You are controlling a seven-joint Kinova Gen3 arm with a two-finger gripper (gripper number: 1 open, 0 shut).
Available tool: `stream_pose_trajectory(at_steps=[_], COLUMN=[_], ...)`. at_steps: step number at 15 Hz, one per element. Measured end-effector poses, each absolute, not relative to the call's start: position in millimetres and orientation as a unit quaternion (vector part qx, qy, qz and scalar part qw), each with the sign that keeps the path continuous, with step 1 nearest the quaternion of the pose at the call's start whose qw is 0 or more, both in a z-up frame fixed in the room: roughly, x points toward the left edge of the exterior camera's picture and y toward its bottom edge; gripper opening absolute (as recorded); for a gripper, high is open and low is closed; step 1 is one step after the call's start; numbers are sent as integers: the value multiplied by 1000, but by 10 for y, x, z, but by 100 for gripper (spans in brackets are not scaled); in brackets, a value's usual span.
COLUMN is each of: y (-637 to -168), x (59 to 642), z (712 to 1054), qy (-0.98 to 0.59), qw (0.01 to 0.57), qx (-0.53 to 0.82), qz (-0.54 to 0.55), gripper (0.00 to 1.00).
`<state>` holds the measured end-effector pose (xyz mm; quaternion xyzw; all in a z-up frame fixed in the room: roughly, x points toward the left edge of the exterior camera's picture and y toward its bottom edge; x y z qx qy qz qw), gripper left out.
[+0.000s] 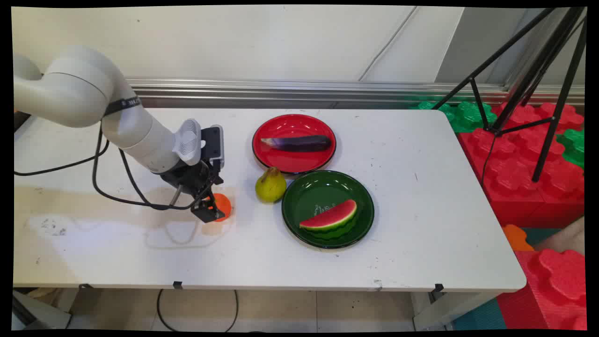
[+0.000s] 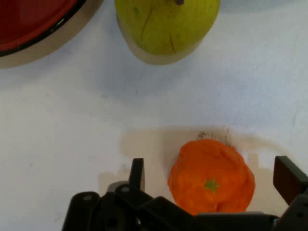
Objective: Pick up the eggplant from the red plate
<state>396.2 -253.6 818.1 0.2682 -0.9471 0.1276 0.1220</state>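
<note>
- My gripper (image 1: 211,209) was down at the table (image 1: 421,224), left of the fruit and plates, with the orange (image 1: 222,205) right at it.
- From the main view I could see only part of the orange behind my black linkage, and could not judge there how my fingers stood.
- My hand view settled it: the orange (image 2: 211,176) sat between my two fingers (image 2: 137,173), which were spread wide on either side, gaps showing on both sides, so I gripped nothing.
- The hand view also showed the orange's small green stem mark facing up, unseen from the main view.
- The hand view held just the lower part of the pear (image 2: 166,26) and a sliver of the red plate (image 2: 33,21); the main view showed the whole spread.
- In the main view the pear (image 1: 270,185) stood just right of the orange, close against the rims of both plates.
- Counted: one orange, one pear, one eggplant (image 1: 296,142), one watermelon slice (image 1: 329,216).
- Two plates: the red plate (image 1: 292,164) carrying the eggplant, the green plate (image 1: 318,187) nearer the front carrying the watermelon slice, their rims nearly touching.
</note>
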Motion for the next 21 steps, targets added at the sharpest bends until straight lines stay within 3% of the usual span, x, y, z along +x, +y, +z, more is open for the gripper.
stream_pose_trajectory(at_steps=[7,21], y=[-2476,-2361], x=[4107,4644], z=[8470,9467], qy=[-949,-923], qw=[140,215], qx=[244,252], qz=[142,195], gripper=[100,100])
